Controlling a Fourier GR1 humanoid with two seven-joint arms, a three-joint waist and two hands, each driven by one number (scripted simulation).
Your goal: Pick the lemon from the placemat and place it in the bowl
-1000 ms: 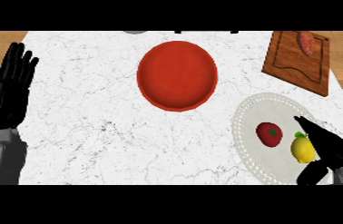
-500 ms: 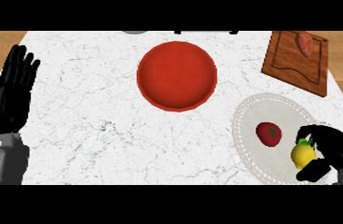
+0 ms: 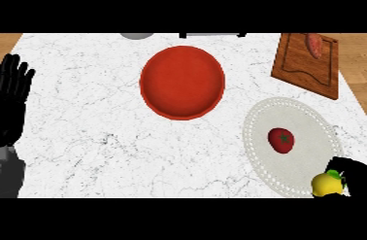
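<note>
Yellow lemon (image 3: 327,182) gripped by curled right hand (image 3: 349,167) at placemat (image 3: 259,137) edge, red bowl (image 3: 182,82) well apart

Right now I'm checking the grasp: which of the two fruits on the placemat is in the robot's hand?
The yellow lemon, at the placemat's lower right edge, with the right hand curled round it. The red tomato lies untouched mid-mat.
</note>
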